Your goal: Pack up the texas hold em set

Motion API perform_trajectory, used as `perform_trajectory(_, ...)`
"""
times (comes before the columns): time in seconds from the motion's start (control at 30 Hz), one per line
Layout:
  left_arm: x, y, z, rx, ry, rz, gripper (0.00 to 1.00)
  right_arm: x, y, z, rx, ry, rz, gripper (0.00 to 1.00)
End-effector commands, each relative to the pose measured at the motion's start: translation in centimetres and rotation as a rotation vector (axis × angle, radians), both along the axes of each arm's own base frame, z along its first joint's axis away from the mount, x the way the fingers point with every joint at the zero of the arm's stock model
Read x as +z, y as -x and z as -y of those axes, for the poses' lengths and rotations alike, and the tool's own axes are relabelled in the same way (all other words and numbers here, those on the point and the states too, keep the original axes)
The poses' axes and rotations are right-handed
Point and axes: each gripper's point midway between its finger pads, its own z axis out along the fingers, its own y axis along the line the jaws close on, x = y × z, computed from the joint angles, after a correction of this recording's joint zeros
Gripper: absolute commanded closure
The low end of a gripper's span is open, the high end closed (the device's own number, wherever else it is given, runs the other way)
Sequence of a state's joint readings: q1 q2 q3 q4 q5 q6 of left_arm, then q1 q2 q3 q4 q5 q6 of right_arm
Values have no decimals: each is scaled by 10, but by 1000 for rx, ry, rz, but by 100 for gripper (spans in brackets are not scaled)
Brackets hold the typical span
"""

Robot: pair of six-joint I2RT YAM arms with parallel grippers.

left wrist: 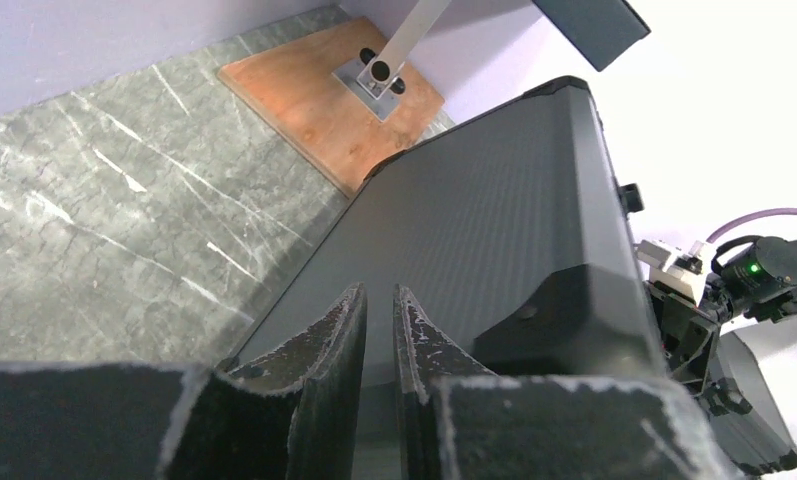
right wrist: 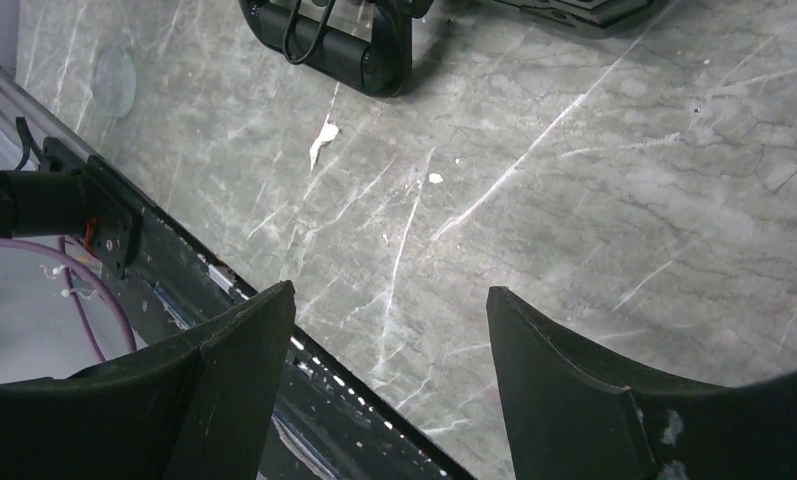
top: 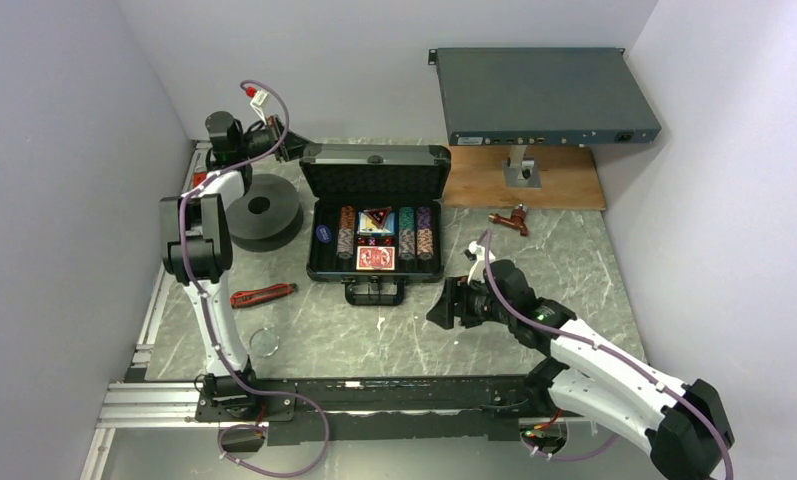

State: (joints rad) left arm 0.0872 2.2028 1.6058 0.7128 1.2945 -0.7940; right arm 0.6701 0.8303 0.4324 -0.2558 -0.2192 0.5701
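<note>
Black briefcase (top: pixel 319 272) is noted mid-worktop (top: pixel 394 335), its lid (top: pixel 374 178) upright, long axis left to right. Left end effector (left wrist: pixel 379 292) is set just behind the lid's left corner, fingers nearly together, nothing held. Right end effector (right wrist: pixel 389 300) is spread apart, empty, near the handle (top: pixel 376 293).

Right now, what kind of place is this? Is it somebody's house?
Probably a robot lab booth, not a house: plain walls box in a stone-look table, the left arm and right arm are bolted to a metal rail, plus a grey equipment box.
</note>
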Motion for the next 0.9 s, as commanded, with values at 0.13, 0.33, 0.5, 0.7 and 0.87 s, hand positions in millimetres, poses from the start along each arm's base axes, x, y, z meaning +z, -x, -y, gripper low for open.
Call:
perform_trajectory(0.13, 38, 31, 1, -5, -90, 145, 78, 11, 6, 0, 1, -45, 11, 27)
perform_trajectory(0.33, 35, 41, -2, 49, -171, 133, 78, 14, 9, -1, 15, -58, 7, 27)
perform_trajectory(0.5, 7, 31, -20, 202, -329, 22, 80, 21, 8, -5, 32, -59, 15, 27)
perform_trajectory(0.7, 21, 27, -33, 395, -396, -2, 78, 34, 5, -9, 44, -69, 28, 28)
perform_trajectory(0.87, 37, 42, -42, 539, -437, 7, 62, 45, -2, -12, 43, -61, 49, 27)
